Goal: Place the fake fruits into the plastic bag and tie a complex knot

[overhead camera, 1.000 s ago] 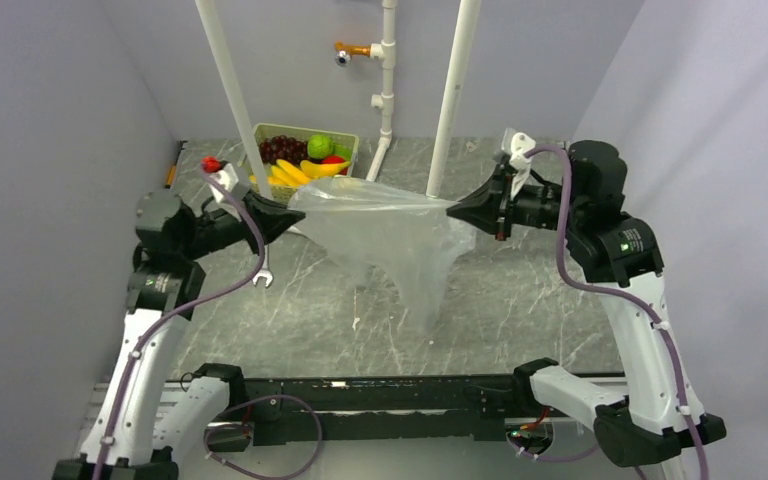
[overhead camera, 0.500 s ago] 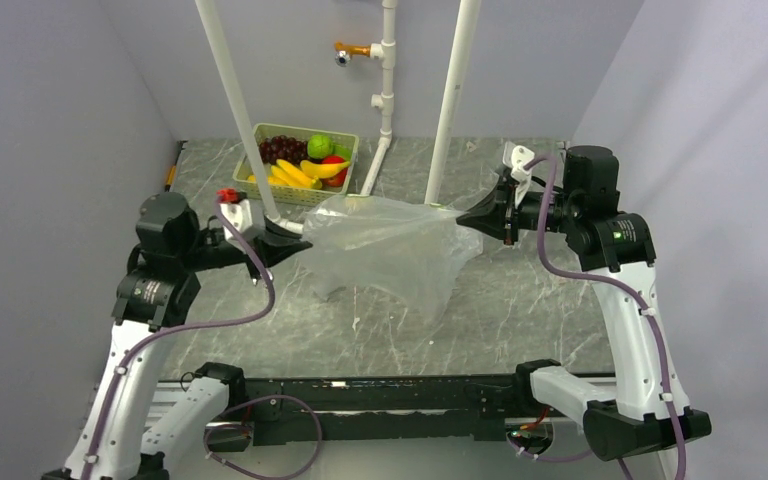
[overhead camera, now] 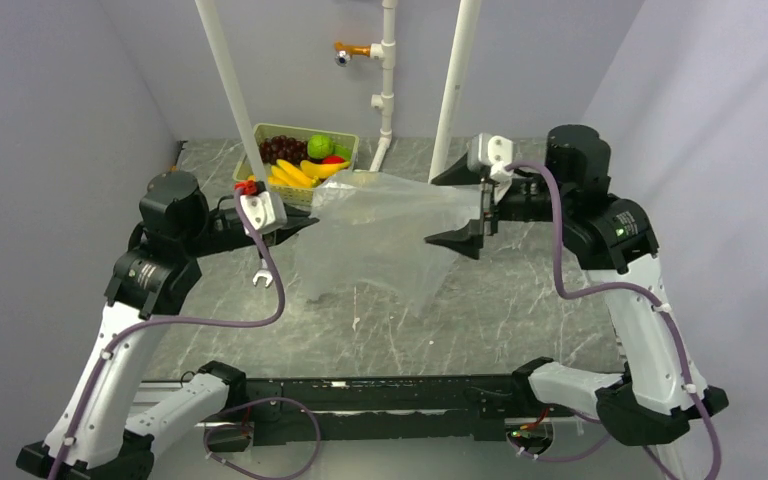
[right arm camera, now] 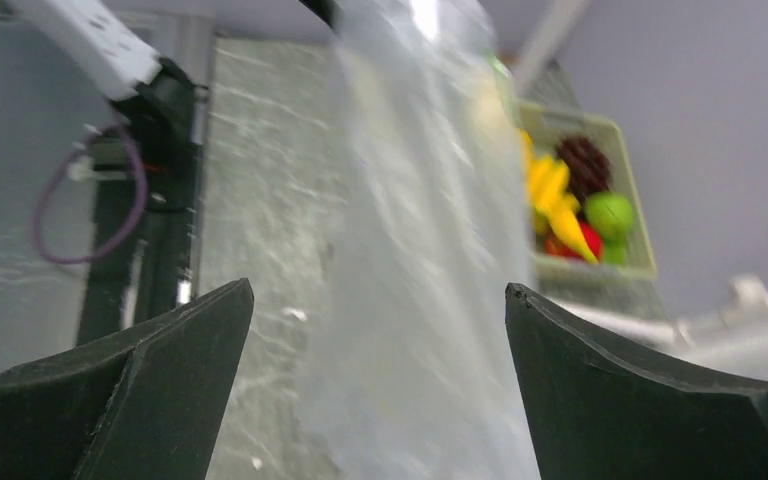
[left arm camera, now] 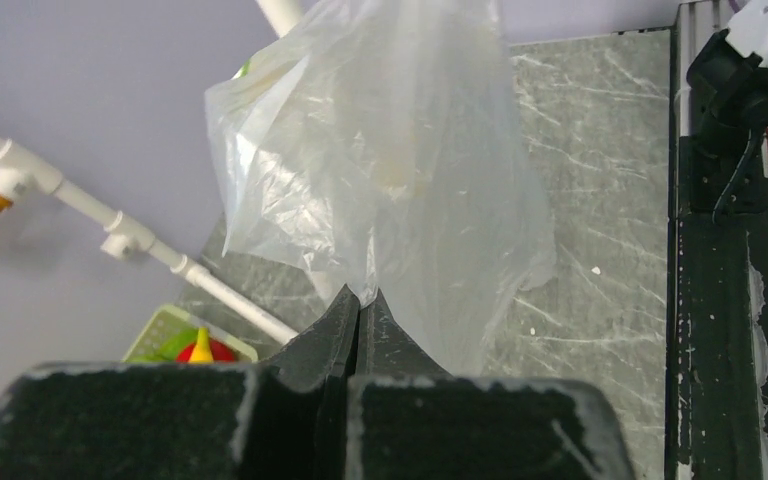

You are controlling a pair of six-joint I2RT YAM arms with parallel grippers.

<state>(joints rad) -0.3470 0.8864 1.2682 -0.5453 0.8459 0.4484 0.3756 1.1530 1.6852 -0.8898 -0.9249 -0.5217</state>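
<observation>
Arms [overhead camera: 110, 350]: white links, blk joints, purple cables [overhead camera: 200, 322]. L claw [overhead camera: 305, 222], R claw [overhead camera: 442, 210]: blk wedges. Green LED [overhead camera: 619, 229].

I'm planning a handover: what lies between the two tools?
The plastic bag, pinched in the shut left tool, stretches into the open right tool's gap; the top view shows it.

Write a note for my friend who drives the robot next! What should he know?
Left gripper: shut on an edge of the plastic bag, holding it up.
Right gripper: open, fingers either side of the bag, not gripping.
Fake fruits: in the green basket at the back; bag looks empty.
Done: nothing bagged. Left: fill the bag, tie it shut.
</observation>
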